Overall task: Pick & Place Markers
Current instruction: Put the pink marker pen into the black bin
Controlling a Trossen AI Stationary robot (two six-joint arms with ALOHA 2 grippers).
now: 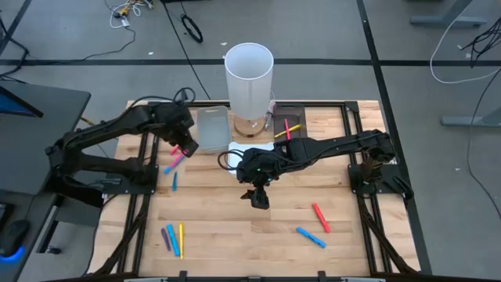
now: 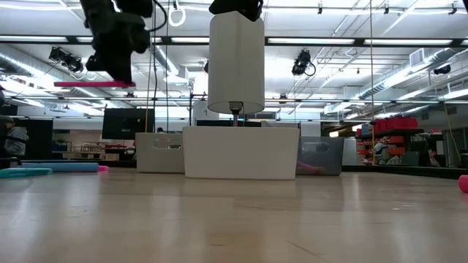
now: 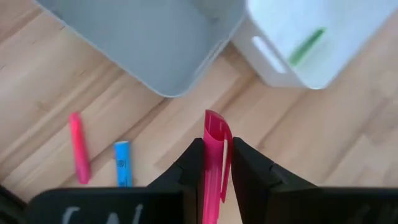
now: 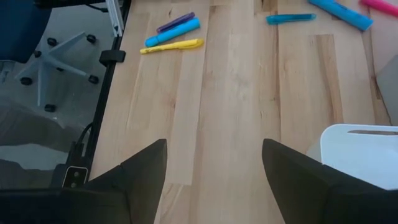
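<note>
My left gripper (image 1: 186, 146) hangs high over the table's left part, beside the grey tray (image 1: 211, 129), shut on a pink marker (image 3: 215, 163). In the low view that marker (image 2: 95, 84) floats level, well above the wood. Loose markers lie below it: a pink one (image 3: 79, 155) and a blue one (image 3: 122, 163). A green marker (image 3: 306, 46) lies in the white tray (image 3: 273, 59). My right gripper (image 1: 259, 197) hovers open over mid-table with nothing between its fingers (image 4: 146, 171). My left gripper pinches the pink marker's barrel (image 3: 212, 186) between its two fingers (image 3: 249, 168). The fingers come from above, slanting down, and lie across the marker. One end (image 3: 217, 121) sticks out past the fingertips. The marker is level and lifted clear of the table.
A tall white cylinder (image 1: 249, 74) stands at the back middle. A dark tray (image 1: 286, 125) to its right holds a yellow and a pink marker. More markers lie near the front left (image 1: 173, 239) and front right (image 1: 321, 217), (image 1: 311, 236). Bare wood lies between them.
</note>
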